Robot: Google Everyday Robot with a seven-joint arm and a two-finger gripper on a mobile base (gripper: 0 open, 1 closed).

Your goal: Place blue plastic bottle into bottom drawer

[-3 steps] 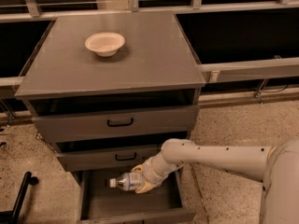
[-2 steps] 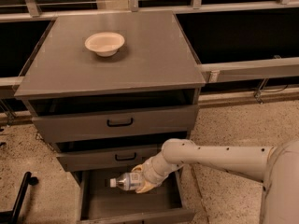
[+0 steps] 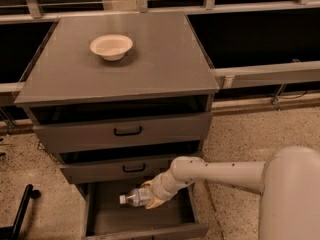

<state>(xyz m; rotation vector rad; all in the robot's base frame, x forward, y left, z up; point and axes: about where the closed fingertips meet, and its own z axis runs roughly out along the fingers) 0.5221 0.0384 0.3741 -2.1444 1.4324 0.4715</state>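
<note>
The blue plastic bottle [image 3: 134,197] is a small clear bottle lying sideways, its white cap pointing left. My gripper [image 3: 151,199] is shut on the bottle's right end and holds it inside the open bottom drawer [image 3: 107,219], low over the drawer's dark floor. I cannot tell whether the bottle touches that floor. My white arm reaches in from the lower right, passing under the middle drawer's front.
A shallow cream bowl [image 3: 111,46] sits on the grey cabinet top [image 3: 165,59]. The top drawer [image 3: 127,131] and middle drawer [image 3: 134,168], both with black handles, stand slightly pulled out. A black leg [image 3: 22,211] stands on the speckled floor at the left.
</note>
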